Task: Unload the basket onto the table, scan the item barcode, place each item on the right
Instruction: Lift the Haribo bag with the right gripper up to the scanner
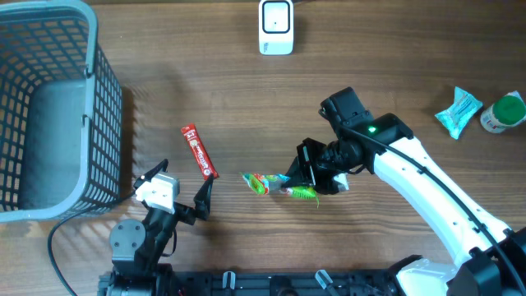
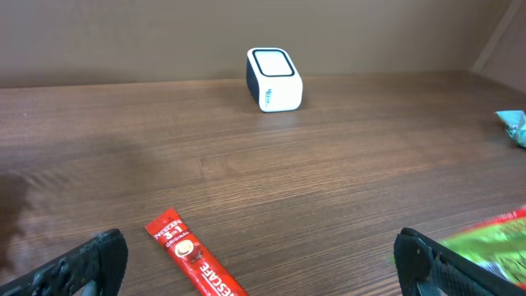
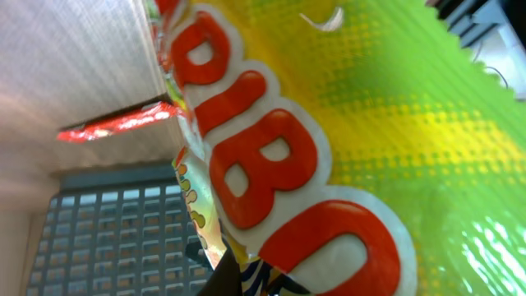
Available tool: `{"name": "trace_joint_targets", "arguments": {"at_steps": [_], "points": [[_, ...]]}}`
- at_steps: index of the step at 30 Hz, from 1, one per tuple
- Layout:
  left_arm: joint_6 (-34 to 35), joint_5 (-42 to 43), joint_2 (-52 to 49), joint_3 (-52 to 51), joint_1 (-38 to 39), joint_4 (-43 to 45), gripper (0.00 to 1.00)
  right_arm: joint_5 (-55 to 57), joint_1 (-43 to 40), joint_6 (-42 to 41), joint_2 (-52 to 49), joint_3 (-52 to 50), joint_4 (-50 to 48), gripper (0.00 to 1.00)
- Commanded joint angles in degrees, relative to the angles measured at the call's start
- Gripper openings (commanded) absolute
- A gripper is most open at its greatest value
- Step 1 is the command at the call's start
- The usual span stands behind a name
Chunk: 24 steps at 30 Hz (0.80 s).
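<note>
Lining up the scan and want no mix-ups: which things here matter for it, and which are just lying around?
In the job:
candy bag, pinched in the right gripper
white scanner

Lying about:
red coffee stick
grey basket
teal packet
green-capped bottle

basket (image 1: 105, 123): far left | teal packet (image 1: 458, 112) beside green-capped bottle (image 1: 505, 112): far right

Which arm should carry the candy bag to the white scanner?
Probably the right: the right gripper is shut on the candy bag. The left gripper is open, holding nothing, beside the red coffee stick.
</note>
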<state>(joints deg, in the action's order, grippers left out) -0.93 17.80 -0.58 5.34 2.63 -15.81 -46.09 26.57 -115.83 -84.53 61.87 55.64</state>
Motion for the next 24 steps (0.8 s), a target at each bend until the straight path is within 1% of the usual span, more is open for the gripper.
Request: {"name": "trace_joint_targets", "arguments": {"at_steps": [1, 4, 6, 9, 13, 16, 18, 20, 24], "points": [[0.55, -0.52, 0.20, -0.31, 0.15, 0.17, 1.00, -1.77, -0.31, -1.64, -0.44, 0.39, 0.11, 0.04], [0.55, -0.52, 0.20, -0.31, 0.15, 0.17, 1.00, -3.19, -0.33, 7.54, -0.44, 0.39, -2.36, 0.04], [0.55, -0.52, 0.20, -0.31, 0.15, 0.17, 1.00, -5.55, -0.55, 10.45, -0.44, 0.39, -3.02, 0.04], [0.55, -0.52, 0.20, -0.31, 0.15, 0.17, 1.00, -14.80, -2.69, 20.57, -0.44, 0.39, -6.93, 0.04], [0.55, -0.52, 0.20, -0.31, 0.15, 0.17, 1.00, -26.60, -6.93, 33.66, -0.44, 0.39, -6.91, 0.04], [0.55, -0.52, 0.20, -0.31, 0.15, 0.17, 1.00, -30.12, -9.11, 37.70, -0.44, 0.39, -6.97, 0.04], [0.55, -0.52, 0.20, -0.31, 0.15, 0.17, 1.00, -32.63, -10.38, 42.42, -0.44, 0.39, -6.95, 0.04], [0.55, -0.52, 0.20, -0.31, 0.15, 0.17, 1.00, -35.58, -11.34, 45.40, -0.44, 0.39, -6.97, 0.04], [0.55, -0.52, 0.20, -0.31, 0.15, 0.17, 1.00, -39.82, -11.98, 45.16, -0.44, 0.39, -6.99, 0.04]]}}
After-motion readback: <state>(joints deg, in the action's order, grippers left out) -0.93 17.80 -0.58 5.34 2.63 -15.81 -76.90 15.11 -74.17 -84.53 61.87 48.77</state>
